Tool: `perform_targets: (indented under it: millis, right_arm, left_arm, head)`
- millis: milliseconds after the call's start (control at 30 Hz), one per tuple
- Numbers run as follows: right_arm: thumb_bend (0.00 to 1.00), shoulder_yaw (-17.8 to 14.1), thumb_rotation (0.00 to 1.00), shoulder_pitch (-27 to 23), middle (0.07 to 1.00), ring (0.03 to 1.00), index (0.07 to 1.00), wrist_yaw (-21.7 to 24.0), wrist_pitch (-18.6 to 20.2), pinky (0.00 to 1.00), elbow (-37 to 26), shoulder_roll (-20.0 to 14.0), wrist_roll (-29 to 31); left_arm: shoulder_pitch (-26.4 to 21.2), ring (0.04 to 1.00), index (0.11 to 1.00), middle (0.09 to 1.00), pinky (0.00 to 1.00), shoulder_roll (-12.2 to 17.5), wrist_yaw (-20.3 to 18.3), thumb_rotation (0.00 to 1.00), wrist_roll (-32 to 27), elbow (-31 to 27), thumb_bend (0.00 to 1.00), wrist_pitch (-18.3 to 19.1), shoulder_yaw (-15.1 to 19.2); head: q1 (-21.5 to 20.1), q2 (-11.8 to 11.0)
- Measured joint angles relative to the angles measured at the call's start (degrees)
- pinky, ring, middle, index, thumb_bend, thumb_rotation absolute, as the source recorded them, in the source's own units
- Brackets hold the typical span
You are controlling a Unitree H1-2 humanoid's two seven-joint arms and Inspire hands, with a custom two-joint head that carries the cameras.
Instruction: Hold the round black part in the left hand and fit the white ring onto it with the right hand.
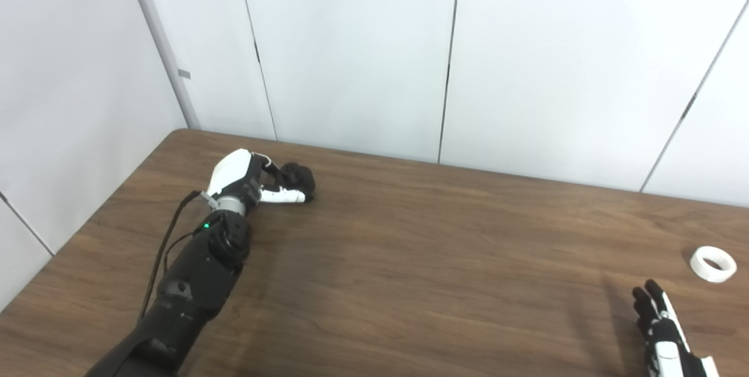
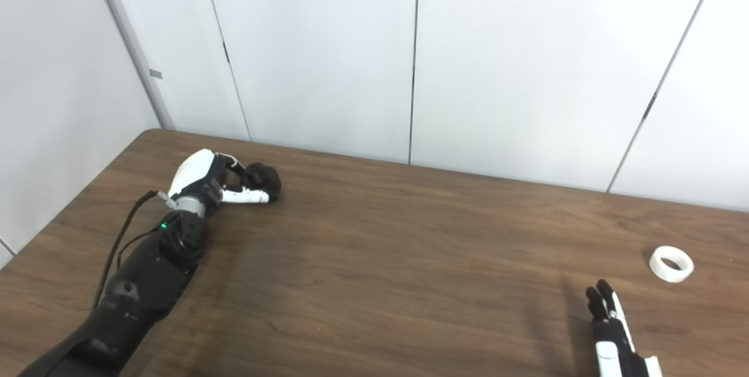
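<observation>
Left eye view. A brown wooden table [image 1: 409, 260] stands against white wall panels [image 1: 351, 49]. The left arm reaches far across the table toward its far left corner. The left hand [image 1: 257, 181] is white-backed with dark fingers; its fingers [image 1: 295, 175] curl around a dark rounded object, the round black part [image 1: 301, 178], with the white thumb lying along the near side of it. Hand and part sit low at the table surface; whether the part is lifted or resting cannot be told. The black fingers and the black part merge, so the exact grip is unclear. The white ring [image 1: 713, 263] lies flat on the table near the right edge, hole upward, well apart from the left hand. The right hand [image 1: 664, 330] shows at the bottom right corner, fingers extended and slightly apart, holding nothing. It is near the ring, on the nearer side, not touching it.

Right eye view. The same arrangement appears shifted leftward. The left hand [image 2: 219, 184] is closed about the round black part [image 2: 266, 181] near the far left corner. The white ring [image 2: 671, 263] lies alone on the table [image 2: 380, 260]. The right hand [image 2: 611, 327] is partly cut by the bottom edge, fingers straight and empty, just short of the ring.
</observation>
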Motion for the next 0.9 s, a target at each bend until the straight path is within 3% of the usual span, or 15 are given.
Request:
perform_targets:
  millis: [467, 733, 900]
  right_arm:
    - [0.48, 0.1, 1.00, -0.1, 0.942, 0.957, 0.963, -0.3, -0.1, 1.00, 0.1, 0.0, -1.1]
    - [0.46, 0.5, 1.00, -0.1, 0.943, 0.964, 0.965, -0.6, -0.1, 1.00, 0.1, 0.1, -2.1]
    - [0.45, 0.6, 1.00, -0.2, 0.937, 0.958, 0.958, -0.8, -0.1, 1.00, 0.1, 0.2, -2.2]
  left_arm:
    - [2.7, 0.896, 0.484, 0.761, 1.00, 0.0, 0.6, 0.05, 0.8, -4.9, 0.52, -2.1, -0.9]
    - [5.7, 0.903, 0.484, 0.762, 1.00, 0.2, -2.0, 0.05, 3.2, -13.9, 0.52, -1.5, -2.4]
    - [10.0, 0.880, 0.484, 0.761, 1.00, 0.2, -4.2, 0.05, 6.5, -22.6, 0.52, -0.6, -4.1]
  head:
    - [-0.9, 0.3]
    - [-2.1, 0.6]
    - [-3.2, 1.1]
